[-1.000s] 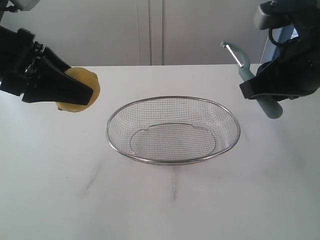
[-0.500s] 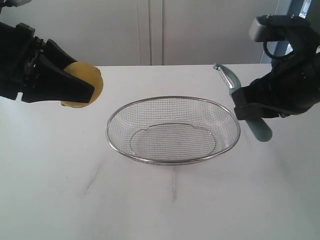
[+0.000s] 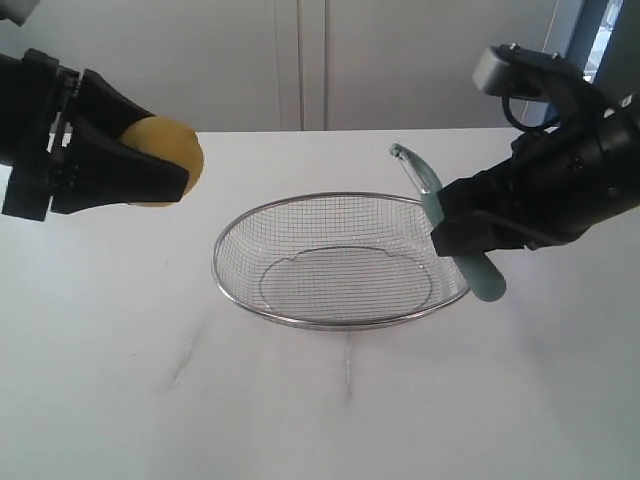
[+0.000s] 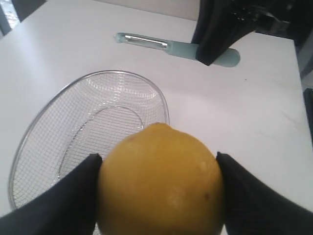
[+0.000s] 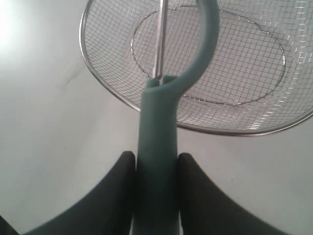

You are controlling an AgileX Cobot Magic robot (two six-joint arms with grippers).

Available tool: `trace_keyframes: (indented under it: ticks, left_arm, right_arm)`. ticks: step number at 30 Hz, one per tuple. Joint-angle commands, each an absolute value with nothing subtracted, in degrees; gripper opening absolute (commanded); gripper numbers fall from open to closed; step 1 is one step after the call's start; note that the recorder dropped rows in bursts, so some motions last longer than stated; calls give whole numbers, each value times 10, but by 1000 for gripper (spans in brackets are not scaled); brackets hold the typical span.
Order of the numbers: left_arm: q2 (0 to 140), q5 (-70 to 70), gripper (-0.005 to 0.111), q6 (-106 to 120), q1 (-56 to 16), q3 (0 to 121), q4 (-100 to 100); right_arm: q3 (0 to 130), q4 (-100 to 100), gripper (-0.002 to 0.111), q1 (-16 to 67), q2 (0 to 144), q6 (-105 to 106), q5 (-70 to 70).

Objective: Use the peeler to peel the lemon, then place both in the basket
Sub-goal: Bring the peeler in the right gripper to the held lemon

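Observation:
My left gripper (image 3: 178,170) is shut on the yellow lemon (image 3: 168,158), held in the air left of the wire basket (image 3: 345,322). The lemon (image 4: 161,181) fills the space between the black fingers (image 4: 63,200) in the left wrist view. My right gripper (image 3: 450,228) is shut on the teal handle of the peeler (image 3: 432,205), which leans over the basket's right rim with its looped head and blade pointing up and left. The peeler (image 5: 161,127) handle sits squeezed between both fingers (image 5: 112,196), its head above the basket (image 5: 122,100).
The basket rests in the middle of a white marbled table (image 3: 320,400) and holds nothing. A pale wall with a vertical seam (image 3: 300,60) stands behind the table's far edge.
My right gripper has carried the peeler left and down, from off the basket's right side to over its right rim. The left gripper with the lemon has risen slightly.

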State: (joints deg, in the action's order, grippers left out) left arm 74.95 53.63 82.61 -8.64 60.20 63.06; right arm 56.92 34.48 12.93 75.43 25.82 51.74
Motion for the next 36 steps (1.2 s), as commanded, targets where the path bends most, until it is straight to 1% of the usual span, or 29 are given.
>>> trace_keyframes:
  ticks: [1, 5, 10, 14, 18, 21, 26, 33, 36]
  left_arm:
    - [702, 490, 0, 846, -87, 569, 675]
    - [672, 492, 0, 848, -87, 560, 697]
    - [660, 509, 0, 848, -87, 560, 701]
    - [660, 551, 0, 848, -87, 560, 698]
    - [660, 518, 0, 870, -87, 560, 694]
    - [660, 508, 0, 870, -87, 560, 693]
    - [660, 506, 0, 870, -87, 560, 689]
    - [660, 507, 0, 872, -87, 560, 666]
    - [660, 507, 0, 872, -87, 560, 658]
  right_arm:
    - [566, 387, 0, 127, 755, 307, 534]
    - [566, 456, 0, 128, 755, 374, 564]
    - [566, 469, 0, 168, 755, 398, 572]
    - [566, 477, 0, 207, 755, 398, 555]
    - [566, 497, 0, 247, 755, 398, 514]
    - [566, 505, 0, 261, 758, 385, 492]
    - [566, 543, 0, 264, 815, 385, 496]
    - [566, 627, 0, 271, 854, 387, 526]
    - [566, 658, 0, 291, 860, 388, 495]
